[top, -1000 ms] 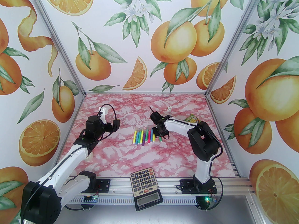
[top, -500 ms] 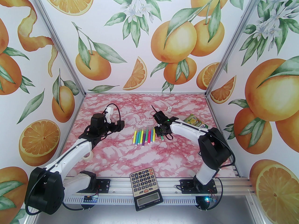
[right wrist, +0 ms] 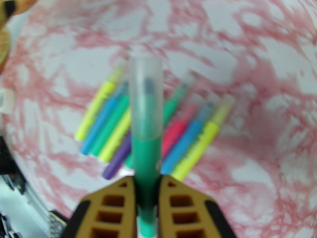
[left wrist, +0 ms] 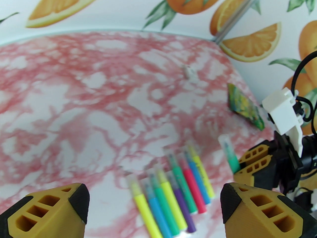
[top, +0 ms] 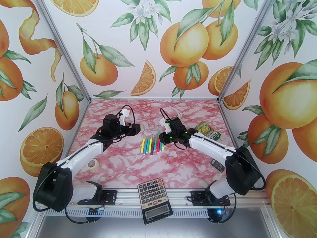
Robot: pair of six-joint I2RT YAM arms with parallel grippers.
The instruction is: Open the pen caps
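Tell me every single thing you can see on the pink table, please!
pens: about nine, yellow, blue, green, purple and pink, side by side mid-table, caps on
green pen: one, lifted above the row, frosted cap on
snack pouch: one, green-yellow, far right
calculator: one, dark, near edge, middle
tape roll: one, whitish, near left
small white item: one, far side, too small to name
small dark item: one, right side, beside the right arm
table: one, pink marble
left gripper: jaws wide open, empty, facing the pens
right gripper: jaws shut on the green pen
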